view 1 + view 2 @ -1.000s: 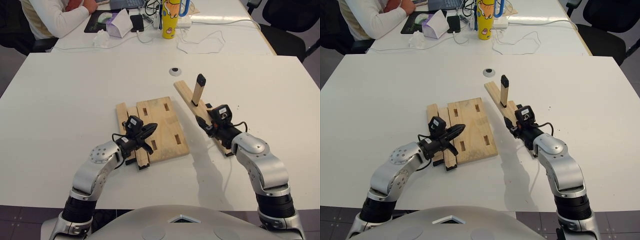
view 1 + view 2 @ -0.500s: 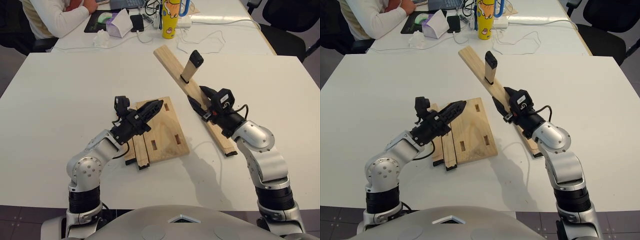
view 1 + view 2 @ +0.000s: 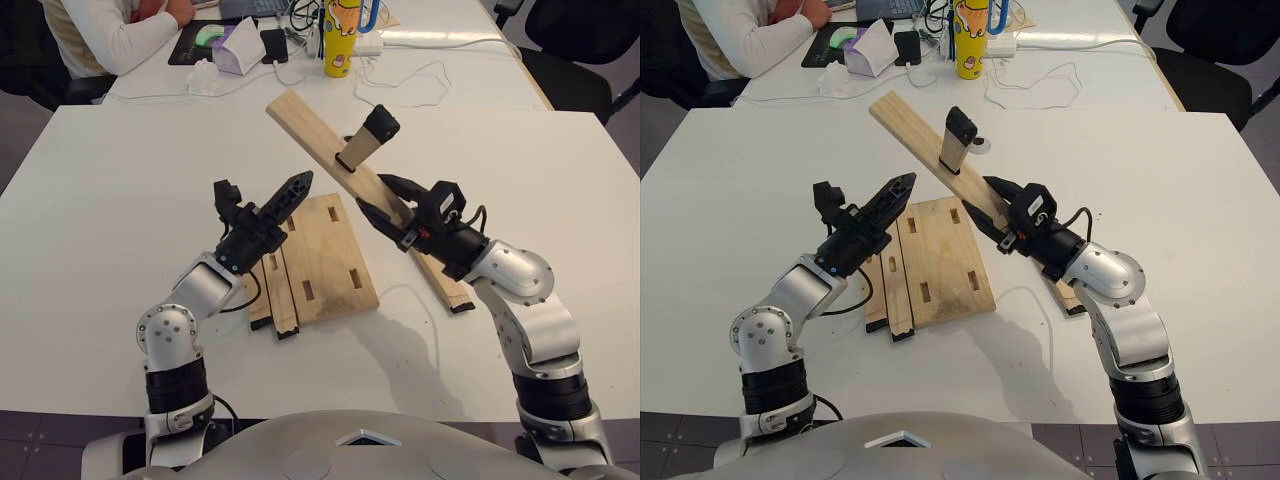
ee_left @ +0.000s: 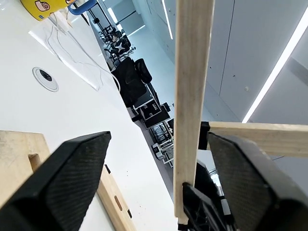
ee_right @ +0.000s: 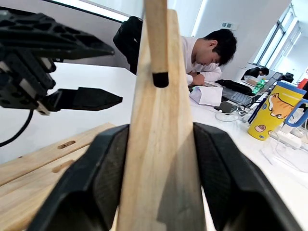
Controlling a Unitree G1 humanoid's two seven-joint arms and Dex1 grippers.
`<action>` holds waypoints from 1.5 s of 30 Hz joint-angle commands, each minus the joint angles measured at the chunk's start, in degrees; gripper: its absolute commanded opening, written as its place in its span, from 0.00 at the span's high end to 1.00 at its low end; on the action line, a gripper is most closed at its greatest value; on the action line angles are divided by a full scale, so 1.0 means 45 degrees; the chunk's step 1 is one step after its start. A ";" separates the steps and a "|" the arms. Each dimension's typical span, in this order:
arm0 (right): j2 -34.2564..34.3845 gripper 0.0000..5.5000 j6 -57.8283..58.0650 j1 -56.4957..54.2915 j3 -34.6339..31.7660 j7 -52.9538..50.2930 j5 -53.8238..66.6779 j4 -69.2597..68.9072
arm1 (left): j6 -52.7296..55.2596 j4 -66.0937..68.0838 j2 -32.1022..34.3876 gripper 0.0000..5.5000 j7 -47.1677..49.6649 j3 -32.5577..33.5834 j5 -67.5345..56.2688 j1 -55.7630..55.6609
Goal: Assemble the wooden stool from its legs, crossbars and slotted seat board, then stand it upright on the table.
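Both eye views are looking forward and down from the head, high above the tabletop [image 3: 120, 180]. They are taking in the left hand [image 3: 298, 186], the right hand [image 3: 378, 200], the flat board [image 3: 330, 260] and a yellow mug [image 3: 340, 35] farther back. They are sharing nearly the whole scene, the right eye's framing sitting slightly aside. The left wrist view is sitting just behind its hand's spread fingers [image 4: 72, 178], facing up past the raised plank [image 4: 192, 96] into the room. The right wrist view is looking low along that plank from very close, its fingers pressing both sides. It is sharing the left hand, flat board and yellow mug with the eye views.
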 commanded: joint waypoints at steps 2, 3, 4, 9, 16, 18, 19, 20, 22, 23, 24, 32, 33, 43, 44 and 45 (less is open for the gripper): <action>-0.0245 0.61 0.0324 0.0205 0.0202 0.0354 0.0296 -0.0347 | -0.0255 -0.0109 -0.0017 0.26 0.0543 0.0007 -0.0768 -0.0540; -0.0250 0.61 0.0388 0.0217 0.0213 0.0397 0.0401 -0.0406 | -0.0326 -0.0083 -0.0030 0.26 0.0604 0.0011 -0.0864 -0.0592; -0.0253 0.61 0.0451 0.0223 0.0224 0.0441 0.0501 -0.0473 | -0.0400 -0.0054 -0.0042 0.26 0.0647 0.0015 -0.0963 -0.0639; -0.0296 0.61 0.0714 0.0203 0.0269 0.0580 0.0795 -0.0604 | -0.0683 -0.0042 -0.0025 0.33 0.0512 -0.0210 -0.1043 -0.0822; -0.0272 0.61 0.0836 0.0247 0.0316 0.0567 0.0858 -0.0735 | -0.0939 -0.0012 0.0068 0.51 0.0515 -0.0278 -0.1291 -0.0892; -0.0269 0.61 0.0830 0.0261 0.0334 0.0562 0.0842 -0.0728 | -0.0994 0.0019 0.0095 0.58 0.0549 -0.0272 -0.1325 -0.0901; -0.0271 0.61 0.0826 0.0264 0.0341 0.0558 0.0832 -0.0722 | -0.1021 0.0026 0.0111 0.59 0.0561 -0.0271 -0.1347 -0.0900; -0.0272 0.61 0.0821 0.0267 0.0349 0.0554 0.0823 -0.0718 | -0.1044 0.0030 0.0131 0.62 0.0568 -0.0273 -0.1374 -0.0897; -0.0271 0.61 0.0791 0.0269 0.0353 0.0556 0.0808 -0.0690 | -0.1092 0.0029 0.0169 0.67 0.0575 -0.0295 -0.1419 -0.0891; -0.0273 0.61 0.0775 0.0268 0.0347 0.0562 0.0807 -0.0673 | -0.1108 0.0024 0.0177 0.70 0.0579 -0.0309 -0.1431 -0.0889; -0.0275 0.61 0.0759 0.0266 0.0344 0.0568 0.0804 -0.0655 | -0.1120 0.0021 0.0185 0.71 0.0578 -0.0319 -0.1437 -0.0891; -0.0235 0.61 0.0797 0.0180 0.0387 0.0484 0.0824 -0.0613 | -0.1196 0.0112 0.0377 0.80 0.0563 -0.0315 -0.1516 -0.0940; -0.0231 0.61 0.0821 0.0181 0.0387 0.0478 0.0842 -0.0632 | -0.1209 0.0117 0.0395 0.80 0.0560 -0.0322 -0.1515 -0.0935; -0.0211 0.40 0.1992 0.0126 -0.0147 0.0526 0.2206 -0.0804 | -0.1732 0.0589 0.0489 0.81 0.0960 -0.0140 -0.0789 -0.0817; -0.0111 0.40 0.2228 0.0016 -0.0341 0.0343 0.2438 -0.0701 | -0.1891 0.0748 0.0453 0.81 0.1112 -0.0051 -0.0614 -0.0831; -0.0034 0.40 0.2397 -0.0116 -0.0510 0.0173 0.2567 -0.0551 | -0.2041 0.0923 0.0422 0.81 0.1262 0.0052 -0.0476 -0.0865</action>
